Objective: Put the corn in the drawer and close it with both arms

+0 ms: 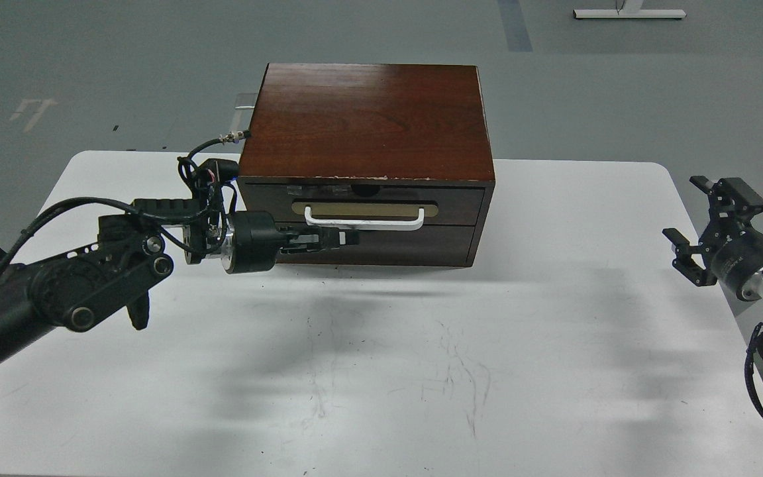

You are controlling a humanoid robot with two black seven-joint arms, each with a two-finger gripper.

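White worktop (554, 371) — rounded corners, surface marked with fine dark scratches near the centre. Grey floor (620, 93) beyond it, carrying a dark blue stripe (514, 25) and a white frame base (629, 13) at top right.

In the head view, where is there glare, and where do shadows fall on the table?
Head view: soft glare on the cabinet top; a blurred shadow on the white table before the cabinet and under the left end effector; the image is sharp overall.

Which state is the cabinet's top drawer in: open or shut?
Shut: the drawer front sits flush with the cabinet frame, no pale interior showing.
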